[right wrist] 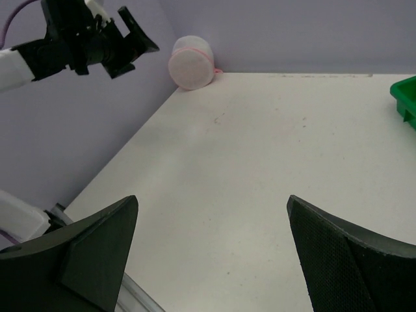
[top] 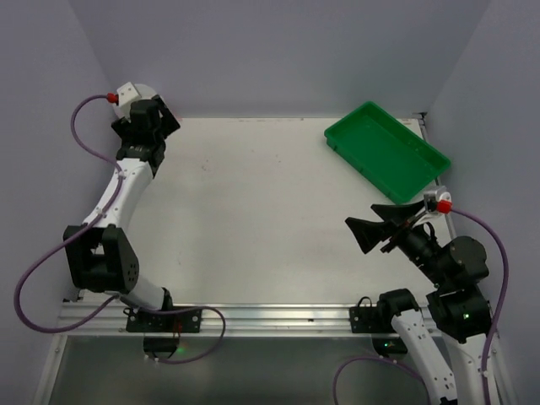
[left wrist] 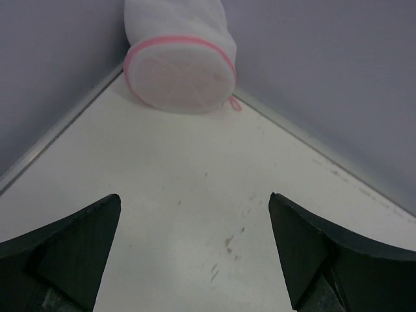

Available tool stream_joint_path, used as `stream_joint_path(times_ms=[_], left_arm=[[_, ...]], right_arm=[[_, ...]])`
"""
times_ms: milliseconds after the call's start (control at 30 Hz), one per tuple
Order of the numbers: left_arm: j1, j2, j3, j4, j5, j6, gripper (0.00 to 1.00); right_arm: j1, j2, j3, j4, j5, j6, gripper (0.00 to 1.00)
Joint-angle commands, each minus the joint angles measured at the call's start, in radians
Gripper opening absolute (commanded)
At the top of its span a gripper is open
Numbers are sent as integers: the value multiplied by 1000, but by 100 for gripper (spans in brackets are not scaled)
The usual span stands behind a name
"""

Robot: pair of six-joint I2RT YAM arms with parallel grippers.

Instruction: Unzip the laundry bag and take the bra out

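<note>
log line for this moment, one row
left gripper: open, aimed at laundry bag, not touching | laundry bag: lid closed, far-left corner | right gripper: open, empty | green tray: far right

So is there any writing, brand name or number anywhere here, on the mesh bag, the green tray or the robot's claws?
No text can be read in any view.
The laundry bag shows only pink trim, the green tray is plain, and the left gripper and right gripper show no markings.

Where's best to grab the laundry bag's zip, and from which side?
Pinch the pink tab, likely the zip pull, at the lid's lower edge, approaching front-on: the laundry bag lies sideways in the corner, lid facing the left gripper.
</note>
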Motion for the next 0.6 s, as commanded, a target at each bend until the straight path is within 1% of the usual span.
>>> stream_joint_path(times_ms=[0, 33, 67, 100, 133, 167, 200, 233, 267, 300, 333, 400, 467, 500, 567], left_arm=[[58, 105, 128, 228, -78, 18, 100], [75, 134, 137, 289, -72, 60, 100], [98, 192, 155, 366, -20, 101, 100], [130, 222, 168, 392, 14, 181, 100], [147, 249, 180, 412, 44, 217, 100], [167, 309, 216, 447, 145, 255, 100], [205, 341, 241, 452, 211, 333, 100], [221, 371, 269, 452, 276, 373, 100], [237, 436, 301, 431, 375, 407, 100], [256, 469, 360, 420, 406, 474, 100], [265, 496, 385, 414, 434, 496, 100], [294, 570, 443, 406, 532, 560, 100], [313, 640, 483, 405, 616, 568, 100], [330, 667, 543, 394, 646, 586, 100], [337, 743, 612, 335, 681, 620, 100]], right_arm=[[1, 16, -26, 60, -75, -9, 99], [1, 16, -34, 70, -76, -11, 99], [1, 16, -41, 81, -81, -11, 99], [-1, 13, -57, 92, -90, -9, 99], [1, 13, -64, 115, -102, -12, 99], [-1, 16, -72, 127, -136, -14, 99], [1, 16, -84, 136, -156, -20, 99], [1, 23, -92, 153, -173, -25, 99], [1, 27, -101, 163, -205, -26, 99], [1, 30, -107, 172, -220, -28, 99], [1, 42, -119, 189, -237, -28, 99], [1, 59, -114, 190, -291, -34, 99], [1, 93, -107, 195, -326, -40, 99], [1, 107, -97, 195, -349, -39, 99], [1, 150, -78, 192, -375, -36, 99]])
